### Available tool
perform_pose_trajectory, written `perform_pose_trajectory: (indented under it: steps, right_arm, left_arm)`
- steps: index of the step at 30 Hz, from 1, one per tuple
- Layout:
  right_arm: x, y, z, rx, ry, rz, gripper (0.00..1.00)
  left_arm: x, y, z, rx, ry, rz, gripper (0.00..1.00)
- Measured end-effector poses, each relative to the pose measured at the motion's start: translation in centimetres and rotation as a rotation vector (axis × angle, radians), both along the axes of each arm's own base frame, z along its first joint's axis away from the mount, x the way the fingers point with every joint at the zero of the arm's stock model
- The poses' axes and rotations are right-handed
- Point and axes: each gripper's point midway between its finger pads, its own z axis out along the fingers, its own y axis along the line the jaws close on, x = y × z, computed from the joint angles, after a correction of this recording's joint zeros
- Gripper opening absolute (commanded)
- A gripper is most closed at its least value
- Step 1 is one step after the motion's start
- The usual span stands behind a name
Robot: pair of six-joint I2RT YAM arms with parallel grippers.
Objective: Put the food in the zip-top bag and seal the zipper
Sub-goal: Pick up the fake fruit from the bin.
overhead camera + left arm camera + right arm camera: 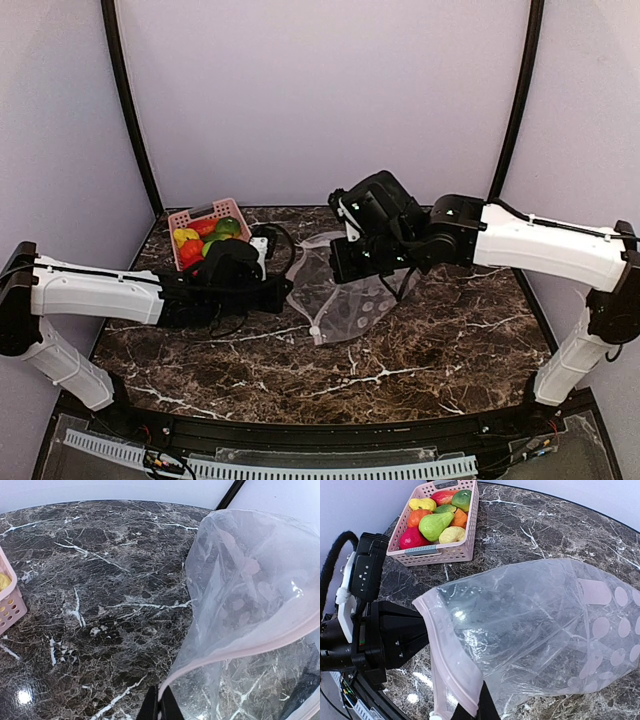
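Left gripper (pixel 160 708) and right gripper (pixel 475 706) are both clamped on the zipper (pixel 445 655), so the zip-top bag (pixel 535 620) could easily get torn or dropped if it's tugged too hard.

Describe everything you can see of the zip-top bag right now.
The zip-top bag is clear, crinkly plastic printed with pale round dots, with a pale pink zipper along its mouth. It looks empty. The left gripper and right gripper each pinch that pink edge at separate spots. They hold the mouth end up, and it looks slightly parted. The far end trails onto the dark marble table.
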Motion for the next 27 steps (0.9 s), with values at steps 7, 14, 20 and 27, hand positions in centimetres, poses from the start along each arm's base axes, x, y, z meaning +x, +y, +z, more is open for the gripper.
perform_pose_trajectory:
  steps: [7,14,20,27]
  right_arm:
    - [0.0,0.1,-0.3,0.009,0.009,-0.009,0.00]
    - [0.1,0.2,-0.2,0.018,0.009,-0.013,0.00]
    - [0.1,0.2,-0.4,0.018,0.015,-0.018,0.00]
    - [0.2,0.3,-0.8,0.016,0.023,-0.024,0.00]
  left_arm:
    - [-0.8,-1.6,1.0,-0.031,-0.003,-0.101,0.16]
    - [-2.1,-2.9,1.5,-0.057,0.002,-0.211,0.48]
    - [-3.5,-3.7,3.7,-0.129,-0.029,-0.314,0.73]
    - [-5.1,-3.7,6.6,-0.179,-0.075,-0.399,0.86]
